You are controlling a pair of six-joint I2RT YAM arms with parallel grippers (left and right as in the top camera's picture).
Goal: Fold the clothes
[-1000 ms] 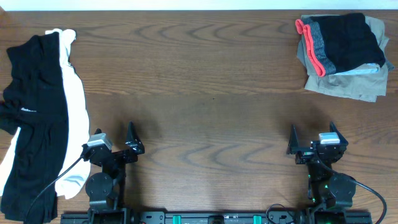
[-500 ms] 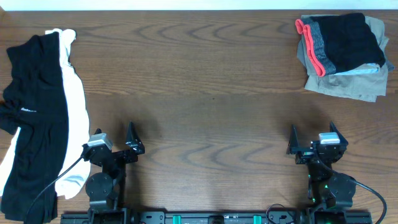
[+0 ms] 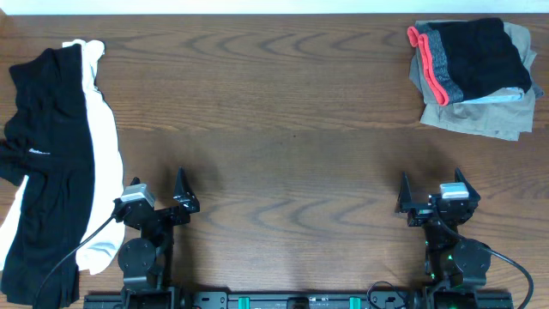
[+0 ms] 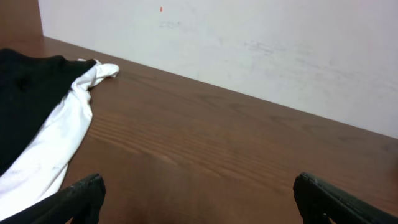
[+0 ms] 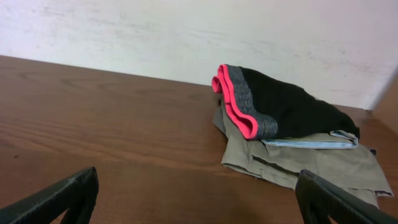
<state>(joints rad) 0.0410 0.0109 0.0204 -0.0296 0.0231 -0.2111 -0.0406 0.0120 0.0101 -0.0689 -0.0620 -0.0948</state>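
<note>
Left gripper (image 3: 157, 184) and right gripper (image 3: 431, 184) noted spread, empty. At 9 o'clock, black garment (image 3: 51, 154) is laid over white garment (image 3: 105, 146); both could be pinched together.

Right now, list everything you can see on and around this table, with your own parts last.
loose black garment: one, black with a small white logo, spread out at the table's left edge
white garment: one, white, lying along the black one's inner side
folded black garment: one, black with a grey, coral-edged waistband, on top of the far right stack
light blue garment: one, pale blue, a thin layer under it
taupe garment: one, taupe, at the bottom of the stack
table: one, dark brown wood
wall: one, white, behind the table
left tool: one, black, near edge, open, holding nothing
right tool: one, black, near edge, open, holding nothing
</note>
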